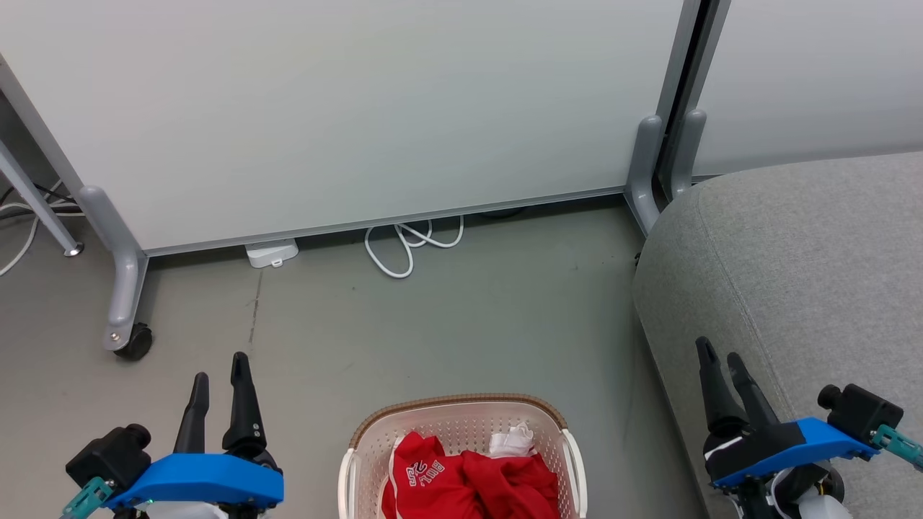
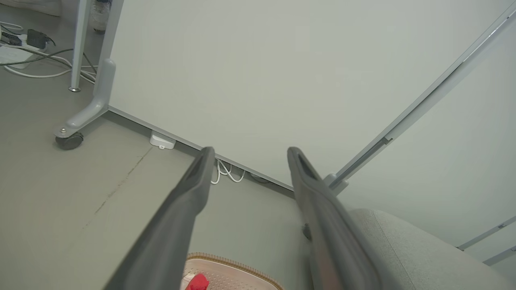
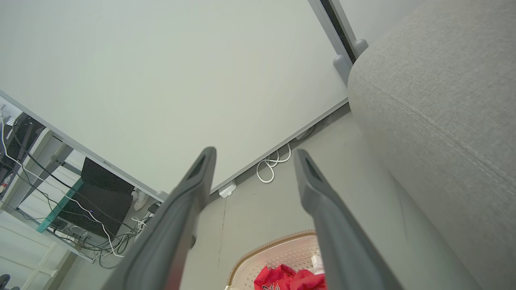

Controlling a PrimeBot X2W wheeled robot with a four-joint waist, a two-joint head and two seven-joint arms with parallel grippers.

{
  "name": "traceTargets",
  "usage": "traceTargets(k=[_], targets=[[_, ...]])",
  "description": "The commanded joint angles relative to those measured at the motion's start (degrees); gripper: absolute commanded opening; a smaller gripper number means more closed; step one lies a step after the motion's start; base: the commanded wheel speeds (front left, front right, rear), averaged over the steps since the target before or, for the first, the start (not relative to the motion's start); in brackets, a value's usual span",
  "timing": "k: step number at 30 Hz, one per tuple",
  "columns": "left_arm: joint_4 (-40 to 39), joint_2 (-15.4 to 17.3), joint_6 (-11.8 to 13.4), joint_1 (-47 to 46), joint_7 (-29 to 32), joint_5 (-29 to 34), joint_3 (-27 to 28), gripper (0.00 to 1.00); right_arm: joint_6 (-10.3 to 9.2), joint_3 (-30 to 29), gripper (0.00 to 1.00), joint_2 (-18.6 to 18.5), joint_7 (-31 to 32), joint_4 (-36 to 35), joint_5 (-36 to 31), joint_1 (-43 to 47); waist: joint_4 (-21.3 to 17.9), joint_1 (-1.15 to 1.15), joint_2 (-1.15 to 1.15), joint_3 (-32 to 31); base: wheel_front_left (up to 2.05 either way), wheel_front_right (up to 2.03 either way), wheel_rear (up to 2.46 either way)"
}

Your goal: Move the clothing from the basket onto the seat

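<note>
Clothing [image 1: 472, 483] all heaped in the basket [image 1: 454, 401] on the floor, none to be seen on the sofa [image 1: 793, 274] beside it. Left gripper [image 1: 220, 366] and right gripper [image 1: 720, 349] parted and empty, one either side of the basket. By the look of it, nothing moved across yet; whole job left.

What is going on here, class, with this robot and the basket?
The red clothing lies heaped in the basket on the floor. The left gripper and right gripper hover open and empty, one either side of it. In the head view, the right one shows against the edge of the grey seat. Nothing has been picked up yet.
</note>
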Motion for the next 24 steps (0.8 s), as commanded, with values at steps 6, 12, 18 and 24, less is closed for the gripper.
traceTargets(k=[6, 12, 18, 24], targets=[[-0.2, 0.6, 0.3, -0.3, -1.4, 4.7, -0.6, 1.0, 0.09, 0.3, 1.0, -0.5, -0.7, -0.1, -4.9, -1.7, 0.1, 0.0, 0.0, -0.1, 0.0, 0.0, 0.0], [0.1, 0.6, 0.0, 0.0, -2.3, 8.0, -1.1, 1.0, 0.1, 0.3, 1.0, -0.5, -1.0, 0.2, -9.1, -1.8, 0.2, 0.0, 0.0, -0.2, 0.0, 0.0, 0.0], [0.5, 0.6, -0.2, 0.1, -3.2, 11.1, -1.4, 1.0, 0.11, 0.5, 1.0, -0.5, -1.4, 0.4, -12.9, -2.0, 0.2, 0.0, 0.0, -0.3, 0.0, 0.0, 0.0], [1.2, 0.6, -0.2, 0.2, -4.1, 13.8, -1.8, 1.0, 0.11, 0.7, 1.0, -0.6, -1.7, 0.7, -16.4, -2.1, 0.2, 0.0, 0.0, -0.4, 0.0, 0.0, 0.0]])
